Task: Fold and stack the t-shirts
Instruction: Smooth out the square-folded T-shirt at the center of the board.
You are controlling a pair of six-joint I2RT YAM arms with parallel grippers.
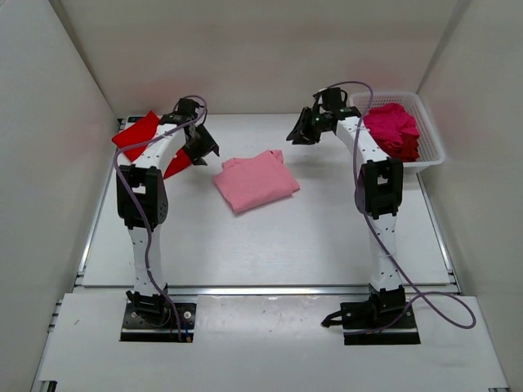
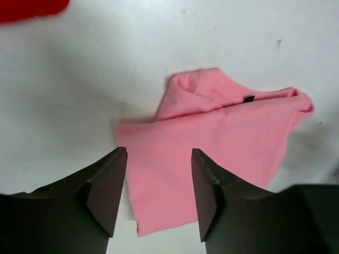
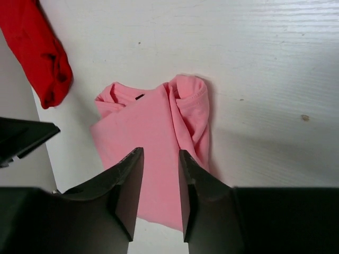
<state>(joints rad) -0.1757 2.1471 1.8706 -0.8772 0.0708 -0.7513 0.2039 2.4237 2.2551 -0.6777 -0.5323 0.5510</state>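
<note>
- The light pink cloth t-shirt point(image 1: 256, 180) is folded; the left tool point(image 1: 203, 148) and right tool point(image 1: 299, 134) are seen open, empty.
- Stacking it on the bright red cloth t-shirt point(image 1: 139, 131) is probably called for next.

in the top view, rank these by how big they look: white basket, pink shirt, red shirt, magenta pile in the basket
1. white basket
2. pink shirt
3. red shirt and magenta pile: unranked, the left arm covers part of the red one
</note>
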